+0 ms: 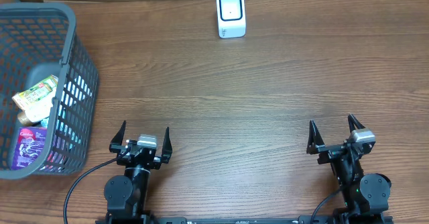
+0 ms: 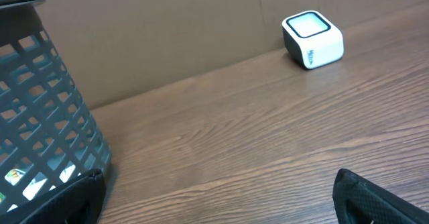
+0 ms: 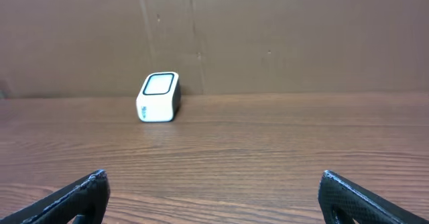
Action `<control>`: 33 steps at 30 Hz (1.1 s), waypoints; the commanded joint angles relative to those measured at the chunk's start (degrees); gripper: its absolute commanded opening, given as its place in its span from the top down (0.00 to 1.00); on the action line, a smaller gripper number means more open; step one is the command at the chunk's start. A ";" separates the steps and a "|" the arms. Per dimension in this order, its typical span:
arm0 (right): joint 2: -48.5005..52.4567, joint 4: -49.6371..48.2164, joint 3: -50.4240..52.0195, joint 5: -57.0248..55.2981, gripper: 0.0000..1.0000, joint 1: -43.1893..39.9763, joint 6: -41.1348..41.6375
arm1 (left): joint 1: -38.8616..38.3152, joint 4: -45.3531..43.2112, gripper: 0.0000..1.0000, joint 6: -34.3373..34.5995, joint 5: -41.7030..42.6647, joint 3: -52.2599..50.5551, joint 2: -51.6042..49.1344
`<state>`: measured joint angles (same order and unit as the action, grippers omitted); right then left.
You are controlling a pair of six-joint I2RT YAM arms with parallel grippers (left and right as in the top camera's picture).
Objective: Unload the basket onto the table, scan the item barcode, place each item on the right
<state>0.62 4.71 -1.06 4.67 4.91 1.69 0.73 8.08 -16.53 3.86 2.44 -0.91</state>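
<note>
At the left edge of the wood table (image 1: 268,96) stands a grey basket (image 1: 80,96). L gripper (image 1: 143,129) is just right of it, jaws wide, empty. R gripper (image 1: 331,127) is well apart on the other side, also wide & empty. White scanner (image 1: 231,14) sits back-centre. Items are in the basket: green-yellow pouch (image 1: 35,95) above a purple packet (image 1: 28,147). Both lie left of the L jaws, over the basket wall, so L arm is nearer, I reckon; pouch long axis approx left-right, tilted

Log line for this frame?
phase: pre-grasp | left gripper: open, empty | right gripper: open, empty | items: in basket | scanner: far edge
</note>
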 commanded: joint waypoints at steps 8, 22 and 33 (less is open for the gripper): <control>-0.44 1.42 -2.95 6.64 0.00 0.33 0.20 | -0.02 1.40 0.00 5.49 3.72 4.55 0.04; 5.51 6.14 -9.20 5.07 0.00 0.33 0.15 | 0.00 15.39 0.00 6.49 11.28 38.75 -29.05; 5.51 6.64 -9.16 -0.13 0.00 0.33 0.15 | -0.02 34.56 0.00 6.27 16.59 70.10 -51.54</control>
<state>6.17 11.62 -8.91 5.48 4.93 1.72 0.73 42.24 -10.63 17.89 70.19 -50.96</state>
